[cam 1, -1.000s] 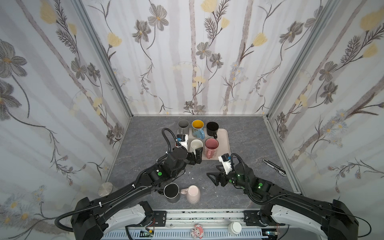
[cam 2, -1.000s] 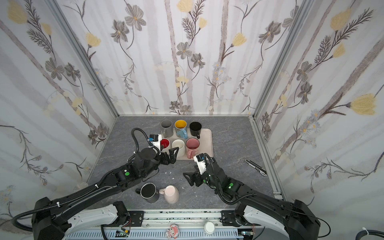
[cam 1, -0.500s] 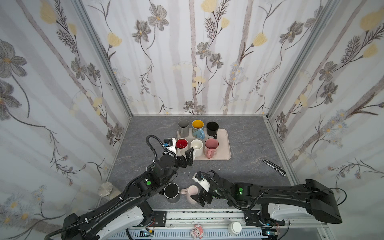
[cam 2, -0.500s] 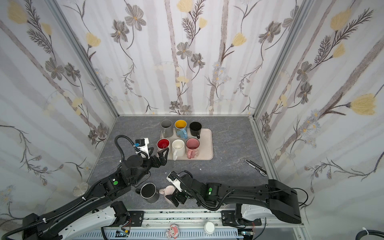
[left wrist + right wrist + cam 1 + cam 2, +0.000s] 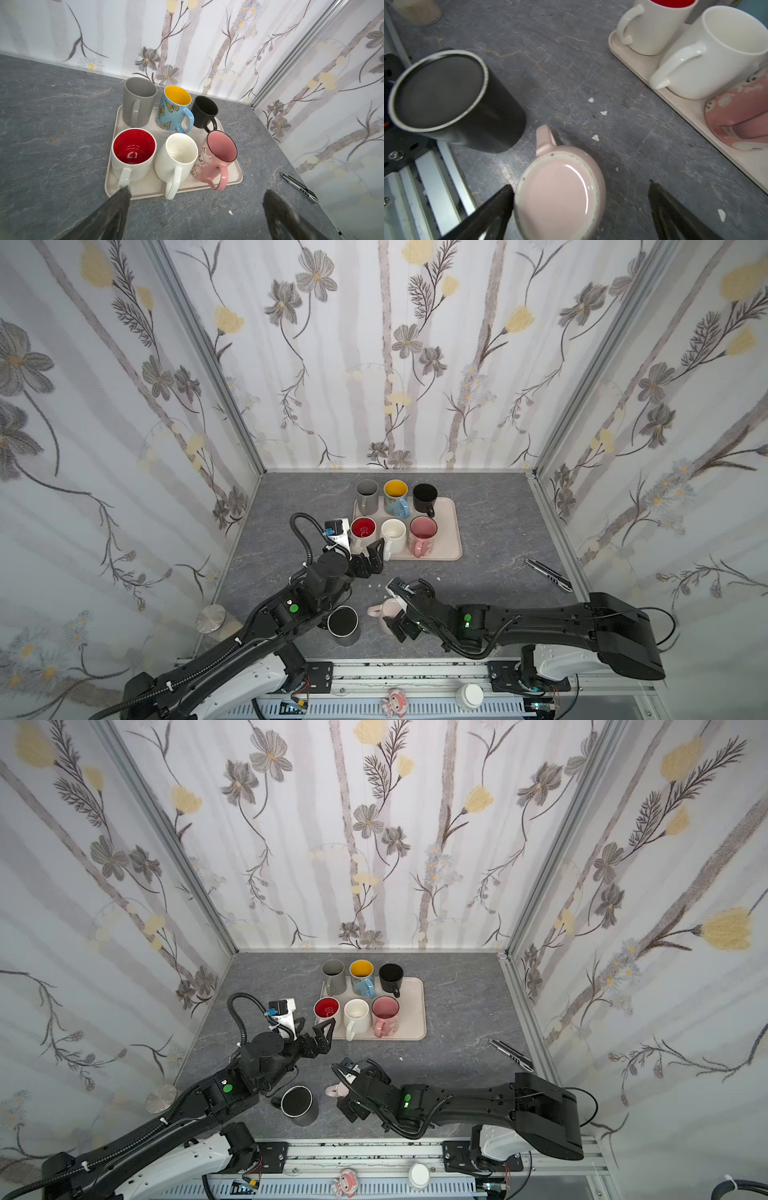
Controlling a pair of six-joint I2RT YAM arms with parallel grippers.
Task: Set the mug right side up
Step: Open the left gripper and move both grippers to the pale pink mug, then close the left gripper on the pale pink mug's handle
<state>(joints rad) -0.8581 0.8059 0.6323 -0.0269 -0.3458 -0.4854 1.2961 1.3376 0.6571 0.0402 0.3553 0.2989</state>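
While six mugs (image 5: 176, 153) stand upright on tray (image 5: 149, 188) | pink mug (image 5: 560, 191) upside down between spread right jaws | left jaws spread

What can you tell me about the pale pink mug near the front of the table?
The pale pink mug is glossy ceramic and stands upside down on the grey table, its glazed base ringed by a rough, speckled unglazed foot. Its handle points toward the black mug, apart from it. The right gripper has its jaws open on either side of the body; whether they touch it is unclear.
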